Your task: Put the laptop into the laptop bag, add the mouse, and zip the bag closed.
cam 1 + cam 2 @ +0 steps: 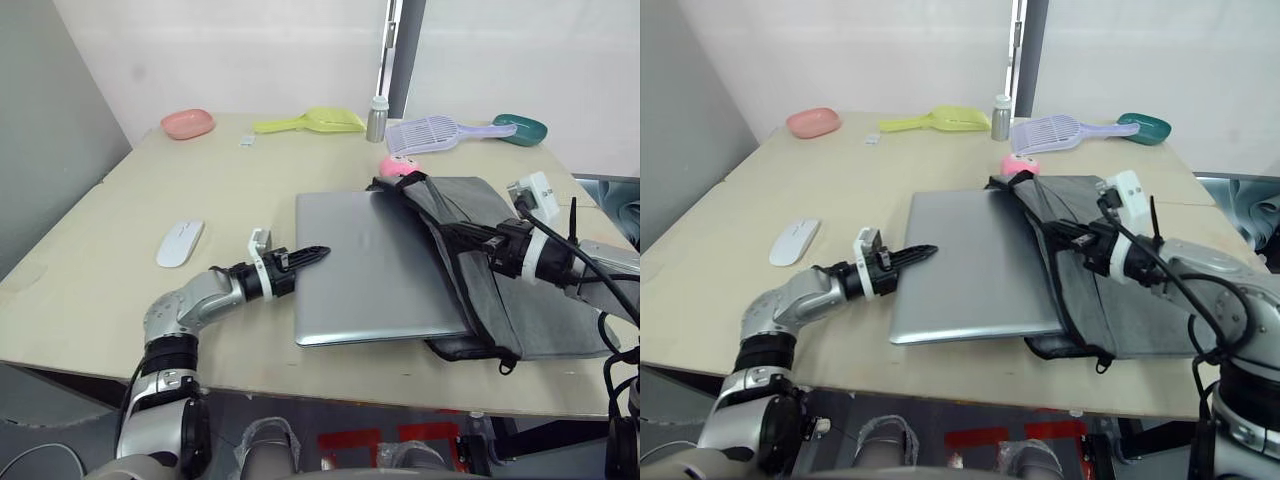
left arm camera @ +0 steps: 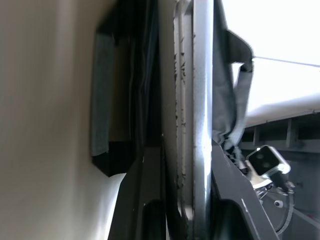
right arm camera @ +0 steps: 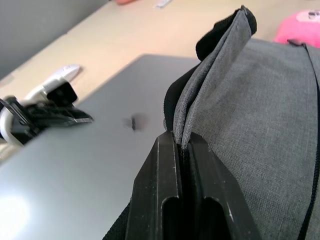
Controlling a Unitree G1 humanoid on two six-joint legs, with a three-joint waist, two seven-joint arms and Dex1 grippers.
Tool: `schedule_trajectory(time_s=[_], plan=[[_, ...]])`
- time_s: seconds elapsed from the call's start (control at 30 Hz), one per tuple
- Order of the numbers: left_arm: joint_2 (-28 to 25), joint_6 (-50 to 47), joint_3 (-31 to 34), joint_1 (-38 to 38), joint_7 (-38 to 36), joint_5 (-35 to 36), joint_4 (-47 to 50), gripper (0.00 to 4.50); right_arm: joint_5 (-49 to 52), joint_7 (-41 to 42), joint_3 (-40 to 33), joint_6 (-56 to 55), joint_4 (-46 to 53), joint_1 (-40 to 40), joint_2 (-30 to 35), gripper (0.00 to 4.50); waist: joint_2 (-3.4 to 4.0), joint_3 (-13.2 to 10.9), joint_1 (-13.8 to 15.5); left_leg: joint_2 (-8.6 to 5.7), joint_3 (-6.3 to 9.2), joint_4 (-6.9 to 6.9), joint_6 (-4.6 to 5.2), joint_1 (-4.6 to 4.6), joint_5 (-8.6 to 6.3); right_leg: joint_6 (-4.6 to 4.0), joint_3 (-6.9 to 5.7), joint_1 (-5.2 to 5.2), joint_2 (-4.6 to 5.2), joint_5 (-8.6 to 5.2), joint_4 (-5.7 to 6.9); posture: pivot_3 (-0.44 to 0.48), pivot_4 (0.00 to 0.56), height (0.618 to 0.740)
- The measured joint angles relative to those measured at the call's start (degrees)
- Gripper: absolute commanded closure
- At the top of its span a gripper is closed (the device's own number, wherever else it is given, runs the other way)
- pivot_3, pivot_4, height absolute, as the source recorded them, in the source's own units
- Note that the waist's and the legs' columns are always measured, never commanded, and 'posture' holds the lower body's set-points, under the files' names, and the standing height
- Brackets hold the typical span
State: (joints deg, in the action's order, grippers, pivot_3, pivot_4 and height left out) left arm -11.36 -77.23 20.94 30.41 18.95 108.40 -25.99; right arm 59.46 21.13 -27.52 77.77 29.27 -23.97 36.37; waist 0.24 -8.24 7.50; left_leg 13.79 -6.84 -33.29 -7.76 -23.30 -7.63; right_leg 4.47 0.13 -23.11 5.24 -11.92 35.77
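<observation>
The silver-grey laptop [image 1: 370, 270] is held up off the table at its left edge, with its right part inside the open mouth of the grey laptop bag [image 1: 530, 310]. My left gripper [image 1: 305, 257] is at the laptop's left edge, shut on that edge, which runs between its fingers [image 2: 235, 220]. My right gripper [image 1: 465, 238] is shut on the bag's upper flap [image 3: 210, 85] and holds it lifted above the laptop. The white mouse [image 1: 180, 242] rests on the table left of the laptop, apart from both grippers.
A fuzzy pink toy [image 1: 400, 165] sits just behind the bag. Along the far edge are a pink dish [image 1: 187, 123], a yellow scoop [image 1: 310, 122], a small metal bottle [image 1: 377, 118], a purple scoop [image 1: 440, 133] and a teal dish [image 1: 520, 128]. The bag's near corner reaches toward the table's front edge.
</observation>
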Motion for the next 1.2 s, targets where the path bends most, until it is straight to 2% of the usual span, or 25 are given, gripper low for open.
schedule_trajectory(time_s=[0.23,0.37,0.57,0.77,1.2], plan=[[0.5,3.6,-3.8,-0.4,1.1,0.0,2.4,4.2,7.5,-12.3,3.1,-0.2,0.6,-1.1,-12.3,4.46,0.0,0.0,-1.2,0.01,-0.02,0.02,0.0,0.02,0.0,0.13,0.01,-0.01,-0.02,0.08,0.02,0.0,0.15,0.74],[-0.6,4.9,-5.2,-0.4,0.9,0.0,3.5,4.2,11.6,-19.0,4.6,-1.6,1.0,0.5,-16.0,4.46,0.01,0.0,-1.3,0.0,-0.02,0.0,0.0,0.01,0.0,0.16,0.0,-0.01,0.0,0.09,0.0,0.0,0.15,0.74],[-2.6,4.1,-9.0,-0.5,-3.3,-3.1,5.8,4.2,17.7,-26.3,7.2,-5.6,1.1,1.2,-17.4,4.46,0.01,0.0,-1.4,0.0,-0.02,0.01,-0.01,0.01,0.0,0.23,0.0,-0.01,0.0,0.11,-0.01,0.0,0.15,0.74],[-1.5,4.6,-10.4,-0.4,-7.5,-7.2,5.6,4.2,22.3,-31.8,12.1,-10.4,1.1,1.3,-18.4,4.46,0.01,0.0,-1.5,0.0,-0.02,0.01,-0.01,0.0,0.0,0.27,0.0,-0.01,0.0,0.12,0.0,0.0,0.15,0.74],[0.3,4.9,-11.1,-2.0,-10.4,-10.5,9.8,4.2,29.4,-36.4,19.1,-19.0,1.1,3.3,-16.9,4.46,0.01,0.0,-1.4,0.0,-0.01,0.02,-0.01,-0.01,0.0,0.31,-0.01,-0.01,0.0,0.13,-0.03,0.0,0.15,0.74]])
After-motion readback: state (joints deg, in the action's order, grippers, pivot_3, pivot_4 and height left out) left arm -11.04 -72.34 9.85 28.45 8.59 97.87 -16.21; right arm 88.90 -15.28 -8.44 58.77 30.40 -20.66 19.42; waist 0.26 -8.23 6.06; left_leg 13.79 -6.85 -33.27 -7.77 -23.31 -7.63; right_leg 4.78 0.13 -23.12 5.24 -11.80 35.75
